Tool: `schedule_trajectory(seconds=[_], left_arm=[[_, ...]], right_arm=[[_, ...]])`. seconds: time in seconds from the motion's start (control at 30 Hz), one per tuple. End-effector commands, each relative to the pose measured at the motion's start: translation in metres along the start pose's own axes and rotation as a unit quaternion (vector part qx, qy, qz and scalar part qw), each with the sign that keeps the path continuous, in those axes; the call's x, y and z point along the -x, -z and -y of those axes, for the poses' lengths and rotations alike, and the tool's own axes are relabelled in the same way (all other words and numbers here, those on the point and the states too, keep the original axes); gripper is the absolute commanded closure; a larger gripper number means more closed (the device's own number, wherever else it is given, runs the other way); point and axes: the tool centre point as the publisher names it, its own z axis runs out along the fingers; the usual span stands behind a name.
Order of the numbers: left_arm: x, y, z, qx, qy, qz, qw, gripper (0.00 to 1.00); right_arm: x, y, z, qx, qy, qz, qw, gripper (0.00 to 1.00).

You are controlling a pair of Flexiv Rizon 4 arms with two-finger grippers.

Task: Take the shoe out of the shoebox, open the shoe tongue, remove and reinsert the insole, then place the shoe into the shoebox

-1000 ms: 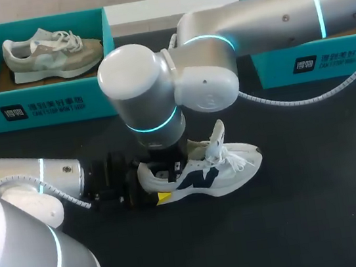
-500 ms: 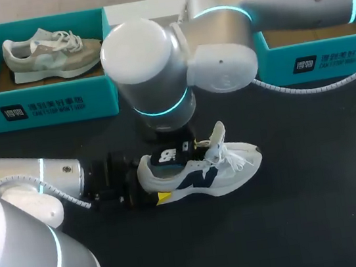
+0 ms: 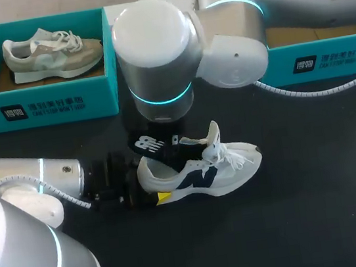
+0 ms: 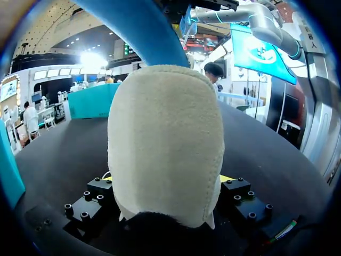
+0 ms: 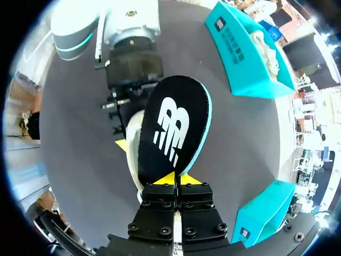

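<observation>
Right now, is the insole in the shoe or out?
Largely out: the right gripper holds the black insole lifted above the opening of the white shoe; whether its front end is clear, cannot tell.

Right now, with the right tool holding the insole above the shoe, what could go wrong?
The right tool pinches the insole only at its side edge, so it may slip or swing. The left tool clamps the shoe only at its heel; the front lies free on the table and could pivot when the insole is pushed in. The tongue stands by the opening and may snag the insole.
</observation>
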Motion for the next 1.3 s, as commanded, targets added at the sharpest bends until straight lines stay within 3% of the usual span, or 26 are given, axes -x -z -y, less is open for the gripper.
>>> schedule_trajectory(seconds=[0.03, 0.2, 0.27, 0.3, 0.33, 0.4, 0.47, 0.73, 0.77, 0.9, 0.93, 1.0, 1.03, 1.13, 1.2, 1.27, 1.3], left_arm=[[-0.001, -0.002, -0.004, 0.001, 0.000, 0.000, 1.000, 1.00], [-0.001, -0.002, -0.004, 0.001, 0.000, 0.000, 1.000, 1.00], [-0.001, -0.002, -0.004, 0.001, 0.000, 0.000, 1.000, 1.00], [-0.001, -0.002, -0.004, 0.001, 0.000, 0.000, 1.000, 1.00], [-0.001, -0.002, -0.004, 0.001, 0.000, 0.000, 1.000, 1.00], [-0.001, -0.002, -0.004, 0.001, 0.000, 0.000, 1.000, 1.00], [-0.001, -0.002, -0.004, 0.001, 0.000, 0.000, 1.000, 1.00], [-0.001, -0.002, -0.004, 0.001, 0.000, 0.000, 1.000, 1.00], [-0.001, -0.002, -0.004, 0.001, 0.000, 0.000, 1.000, 1.00], [-0.001, -0.002, -0.004, 0.001, 0.000, 0.000, 1.000, 1.00], [-0.001, -0.002, -0.004, 0.001, 0.000, 0.000, 1.000, 1.00], [-0.001, -0.002, -0.004, 0.001, 0.000, 0.000, 1.000, 1.00], [-0.001, -0.002, -0.004, 0.001, 0.000, 0.000, 1.000, 1.00], [-0.001, -0.002, -0.004, 0.001, 0.000, 0.000, 1.000, 1.00], [-0.001, -0.002, -0.004, 0.001, 0.000, 0.000, 1.000, 1.00], [-0.001, -0.002, -0.004, 0.001, 0.000, 0.000, 1.000, 1.00], [-0.001, -0.002, -0.004, 0.001, 0.000, 0.000, 1.000, 1.00]], right_arm=[[0.002, 0.001, -0.008, 0.010, 0.007, -0.003, 1.000, 1.00], [0.001, -0.005, -0.012, 0.017, 0.016, -0.034, 0.999, 0.98], [0.000, -0.006, -0.011, 0.014, 0.010, -0.048, 0.999, 0.45], [0.000, -0.005, -0.011, 0.017, 0.002, -0.056, 0.998, 0.33], [-0.001, -0.005, -0.010, 0.021, -0.002, -0.071, 0.997, 0.29], [0.000, -0.005, -0.008, 0.029, -0.015, -0.093, 0.995, 0.00], [0.001, -0.005, -0.007, 0.034, -0.020, -0.110, 0.993, 0.00], [0.000, -0.006, -0.007, 0.123, -0.063, -0.191, 0.972, 0.00], [-0.002, -0.005, -0.009, 0.133, -0.066, -0.197, 0.969, 0.07], [-0.008, -0.004, -0.016, 0.174, -0.072, -0.224, 0.956, 0.08], [-0.009, -0.004, -0.017, 0.182, -0.075, -0.232, 0.952, 0.11], [-0.012, -0.004, -0.018, 0.199, -0.078, -0.246, 0.945, 0.29], [-0.014, -0.002, -0.019, 0.199, -0.074, -0.250, 0.945, 0.32], [-0.014, 0.001, -0.022, 0.203, -0.067, -0.256, 0.943, 0.32], [-0.013, 0.003, -0.024, 0.202, -0.062, -0.256, 0.943, 0.27], [-0.011, 0.005, -0.026, 0.183, -0.050, -0.249, 0.950, 0.00], [-0.011, 0.005, -0.026, 0.183, -0.050, -0.249, 0.950, 0.00]])
